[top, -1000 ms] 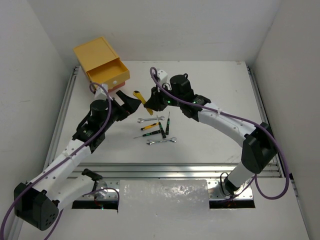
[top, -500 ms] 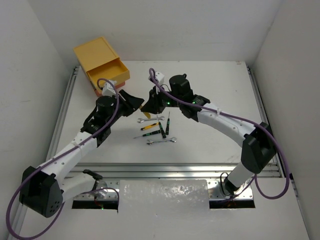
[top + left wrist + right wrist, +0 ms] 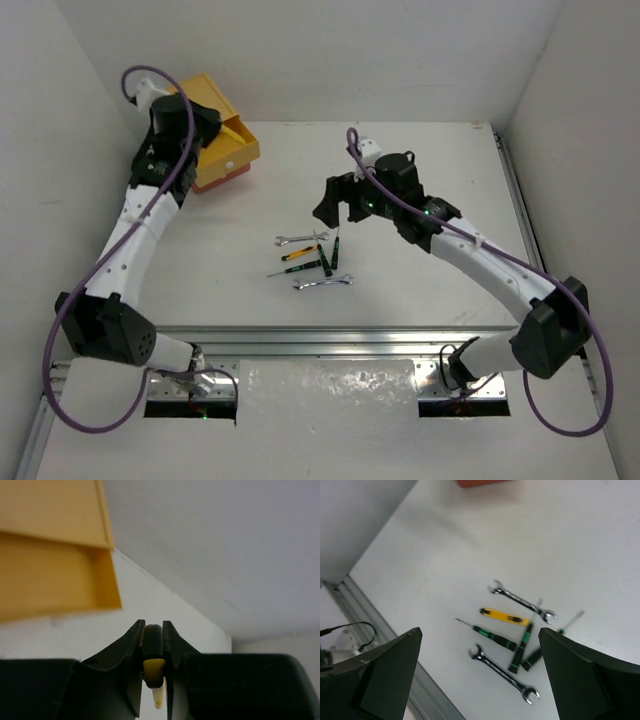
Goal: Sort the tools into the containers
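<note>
drawer stack (image 3: 236, 150), its yellow top drawer pulled open; yellow utility knife (image 3: 153, 667) clamped in left tool (image 3: 153, 628) beside it; silver wrenches (image 3: 302, 238) and thin screwdrivers (image 3: 300, 254) lie flat, clustered well apart from it.

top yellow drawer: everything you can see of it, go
The yellow drawer looks like matte plastic: a shallow open-topped tray, thin walls, small white knob on its front. It is pulled part way out of its yellow housing at the far left of the table, above an orange-red box. The inside that shows looks bare. The left gripper, shut on a yellow utility knife, hangs close by; no contact visible.
</note>
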Available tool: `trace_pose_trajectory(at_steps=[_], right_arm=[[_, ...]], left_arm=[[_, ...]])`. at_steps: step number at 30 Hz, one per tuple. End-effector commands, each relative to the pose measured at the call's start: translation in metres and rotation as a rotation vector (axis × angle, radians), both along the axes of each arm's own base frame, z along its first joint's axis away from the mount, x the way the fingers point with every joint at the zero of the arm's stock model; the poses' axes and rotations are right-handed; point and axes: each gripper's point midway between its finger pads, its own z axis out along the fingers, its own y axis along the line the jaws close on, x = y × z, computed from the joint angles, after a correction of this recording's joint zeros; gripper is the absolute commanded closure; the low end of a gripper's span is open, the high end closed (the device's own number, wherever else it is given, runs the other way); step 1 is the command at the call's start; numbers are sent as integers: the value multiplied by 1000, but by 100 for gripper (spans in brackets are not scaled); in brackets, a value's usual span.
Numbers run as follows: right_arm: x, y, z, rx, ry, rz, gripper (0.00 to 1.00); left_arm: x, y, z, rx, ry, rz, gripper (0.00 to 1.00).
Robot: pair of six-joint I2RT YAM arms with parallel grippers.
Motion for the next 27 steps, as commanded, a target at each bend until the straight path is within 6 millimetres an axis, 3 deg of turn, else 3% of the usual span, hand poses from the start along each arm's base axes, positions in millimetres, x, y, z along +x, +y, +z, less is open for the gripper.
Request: trace_pose_trajectory(at_steps=[1,2,6,10,12,15,16,18,22,23,26,27], right_arm=[[-4,-34,3,-48,0,-125,1],[-8,-40,-6,-65,11,-140,1],[-17,-53,-9,-66,11,-154,1],[-23,-60,-10,-85,10,-147,1],[-26,-64,-9,-96,-1,-150,1],[-28,-66,-10,-107,-2,-144,1],[-28,-65,-10,-106,-1,-137,1],[-27,-62,-16,-118,11,-124,1],[-21,-44,-27,-117,44,-49,1],[-14,-38,-44,-159,66,-23,1],[6,-26,-55,-192,94,-17,1],[13,-19,-79,-223,142,-4,1]], left_arm=[[15,69,-4,69,98,266,100],[21,76,-1,62,78,292,100],[47,89,2,70,52,378,97],[73,94,-19,94,75,406,95],[77,95,-25,94,83,412,92],[81,96,-33,86,95,416,74],[82,95,-35,83,89,411,60],[83,95,-32,77,79,407,49],[82,91,-16,66,53,374,26],[76,90,-6,62,35,366,14],[65,93,12,66,-11,376,9],[60,97,21,76,-36,389,7]])
